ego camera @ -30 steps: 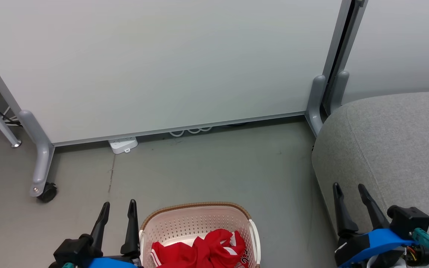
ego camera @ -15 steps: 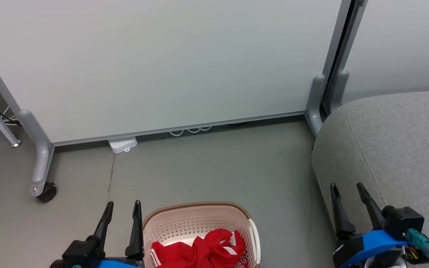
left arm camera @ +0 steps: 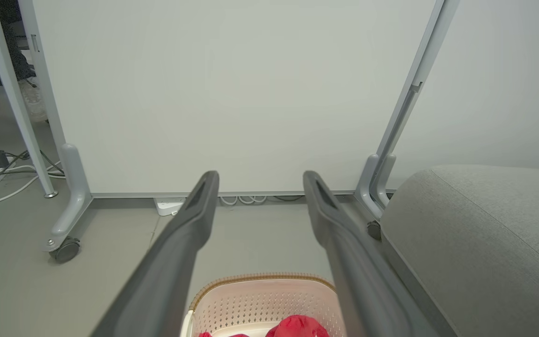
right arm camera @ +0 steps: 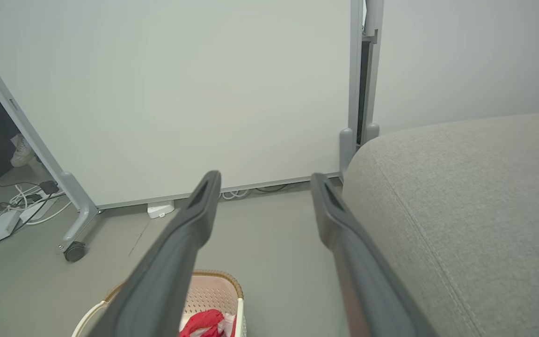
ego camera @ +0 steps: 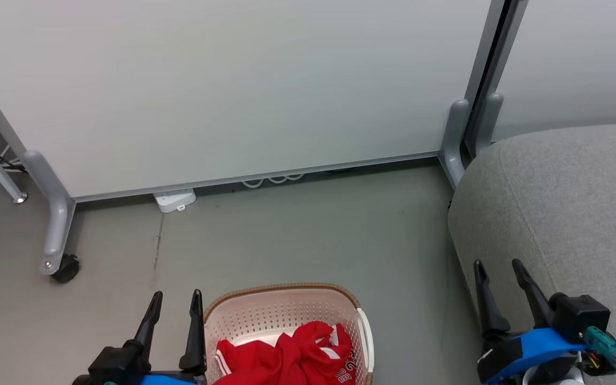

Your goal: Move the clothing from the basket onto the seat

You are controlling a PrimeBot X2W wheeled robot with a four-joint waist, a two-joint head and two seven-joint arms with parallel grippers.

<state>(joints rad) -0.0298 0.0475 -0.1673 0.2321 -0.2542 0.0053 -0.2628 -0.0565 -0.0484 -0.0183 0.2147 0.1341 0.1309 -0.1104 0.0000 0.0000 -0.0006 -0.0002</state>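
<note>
Grey woven upholstery first: seeing the seat (ego camera: pixel 570 203) filling the right side. Finding the basket (ego camera: pixel 265 321) standing on the floor left of it, apart, holding the red clothing (ego camera: pixel 281 358) heaped inside. Noting the left gripper (ego camera: pixel 177 292) hovering just beside the basket, jaws spread wide, empty. Noting the right gripper (ego camera: pixel 497 261) hanging by the seat's edge, equally wide, gripping nothing.

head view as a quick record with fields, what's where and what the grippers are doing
clothing: red, bunched inside the basket
basket: on the floor, left of the seat
seat: grey, at the right
left gripper: open, empty, just left of the basket
right gripper: open, empty, over the seat's near edge
progress: clothing not yet moved
</note>
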